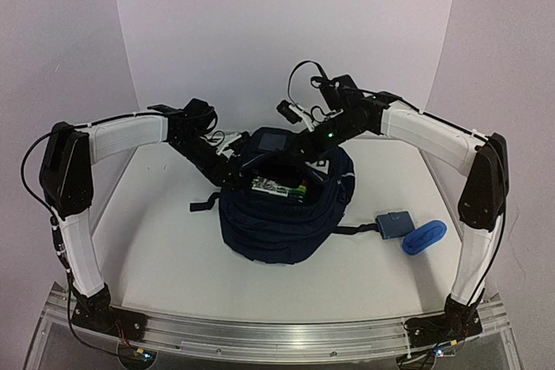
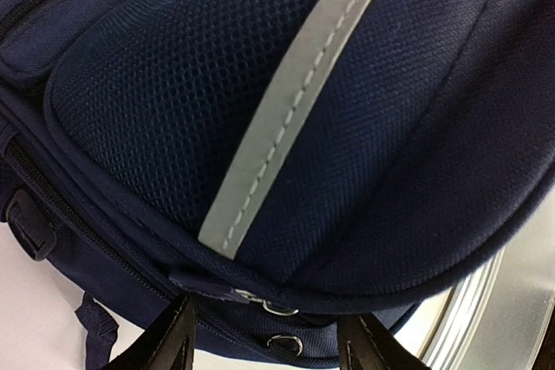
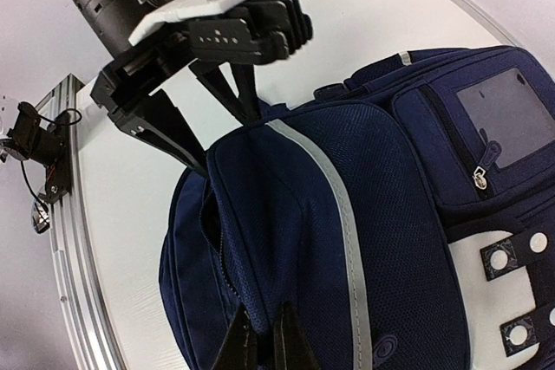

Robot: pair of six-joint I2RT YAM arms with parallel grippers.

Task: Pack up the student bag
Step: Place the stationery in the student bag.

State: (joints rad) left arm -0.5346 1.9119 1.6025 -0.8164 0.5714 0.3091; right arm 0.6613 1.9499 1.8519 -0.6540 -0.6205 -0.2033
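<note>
Sitting mid-table [image 1: 156, 240] between the two arms, the student bag [image 1: 277, 227] lies as a slumped navy mound with its mouth toward the back wall. The left gripper [image 3: 230, 143] stands with jaws apart, one finger on either side of the rim of the mesh front pocket [image 3: 286, 214], just above the metal zip rings [image 2: 282, 309]. Can't tell whether the pads touch the cloth. The right gripper [image 3: 260, 340] is closed tight at the bag's opposite edge. Whether it pinches fabric, a zip pull or nothing can't be made out.

Judging by the sag, the bag is soft, floppy and fairly light. It would probably fold and drag rather than lift as one piece. Best holds look like the stiffer seams, i.e. the piped rim by the zip, the rings or a strap. The mesh and the grey stripe [image 3: 338, 205] offer little to pinch.

Contents: sth white and green [image 1: 279, 186] shows in the open mouth, but exact items are too small to name. Outside, to the right, are a small blue pouch [image 1: 395, 224] and a bright blue object [image 1: 425, 237] just beside it, both still to pack, apparently.
</note>
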